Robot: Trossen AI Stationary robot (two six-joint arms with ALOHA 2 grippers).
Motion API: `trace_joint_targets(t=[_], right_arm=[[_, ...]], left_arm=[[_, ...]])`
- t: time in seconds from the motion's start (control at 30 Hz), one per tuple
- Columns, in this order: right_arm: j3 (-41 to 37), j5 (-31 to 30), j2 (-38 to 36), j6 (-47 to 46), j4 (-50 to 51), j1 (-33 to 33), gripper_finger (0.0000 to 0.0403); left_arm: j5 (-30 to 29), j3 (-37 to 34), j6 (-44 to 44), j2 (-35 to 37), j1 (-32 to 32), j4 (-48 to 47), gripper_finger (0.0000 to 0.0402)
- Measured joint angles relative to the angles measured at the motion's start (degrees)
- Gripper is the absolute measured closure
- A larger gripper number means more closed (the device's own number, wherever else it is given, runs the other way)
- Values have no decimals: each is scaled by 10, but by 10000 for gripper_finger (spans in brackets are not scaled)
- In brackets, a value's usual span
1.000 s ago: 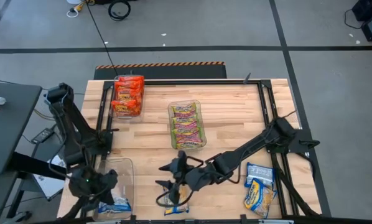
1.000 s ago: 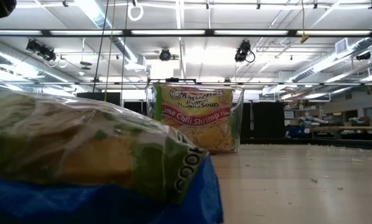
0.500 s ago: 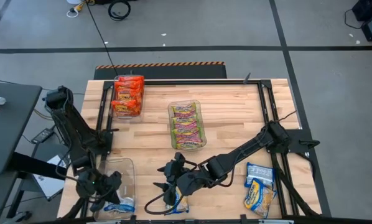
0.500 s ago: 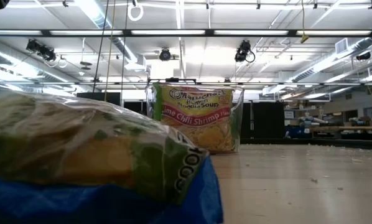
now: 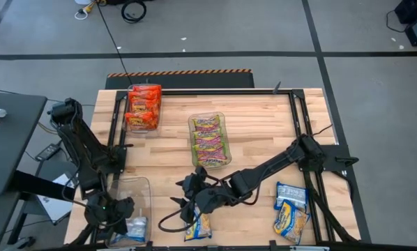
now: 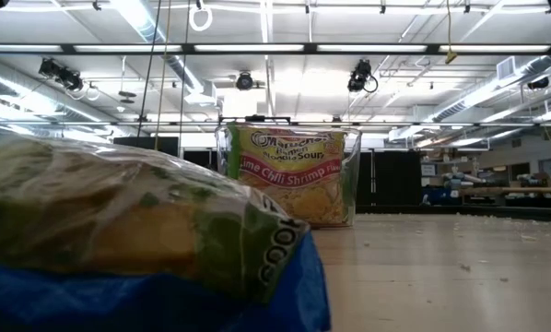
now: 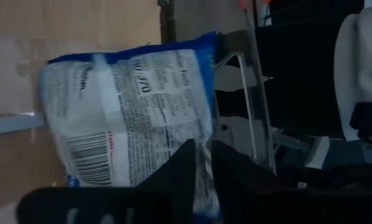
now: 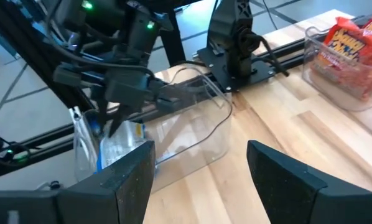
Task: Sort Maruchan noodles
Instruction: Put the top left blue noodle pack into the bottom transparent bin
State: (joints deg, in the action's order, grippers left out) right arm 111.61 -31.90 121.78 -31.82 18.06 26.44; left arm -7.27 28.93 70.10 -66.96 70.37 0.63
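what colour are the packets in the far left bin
Orange-red packets, in the clear bin; the high view shows it best.

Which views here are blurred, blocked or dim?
Low view: a blurred blue-and-yellow crinkly plastic noodle packet blocks the lower left. Left wrist view: dim; the left gripper is over a soft-focus blue-and-white noodle packet. High and right wrist views: evenly lit.

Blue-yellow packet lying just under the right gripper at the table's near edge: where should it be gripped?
The packet lies flat on the table, so the open right gripper should probably come straight down and pinch across its narrow width, near the middle.
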Motion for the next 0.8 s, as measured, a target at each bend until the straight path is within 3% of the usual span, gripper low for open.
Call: trace_joint_targets(t=[0.17,0.37,0.57,0.8], right_arm=[[0,0,0,21,1,-7,144],[0,0,0,31,26,-12,144],[0,0,0,9,69,-14,144],[0,6,0,9,102,-14,144]], left_arm=[[17,22,-20,7,0,-36,303],[9,118,-81,2,0,-218,293],[-49,219,-80,-71,-1,-330,292],[-51,265,-58,-164,-8,-337,292]])
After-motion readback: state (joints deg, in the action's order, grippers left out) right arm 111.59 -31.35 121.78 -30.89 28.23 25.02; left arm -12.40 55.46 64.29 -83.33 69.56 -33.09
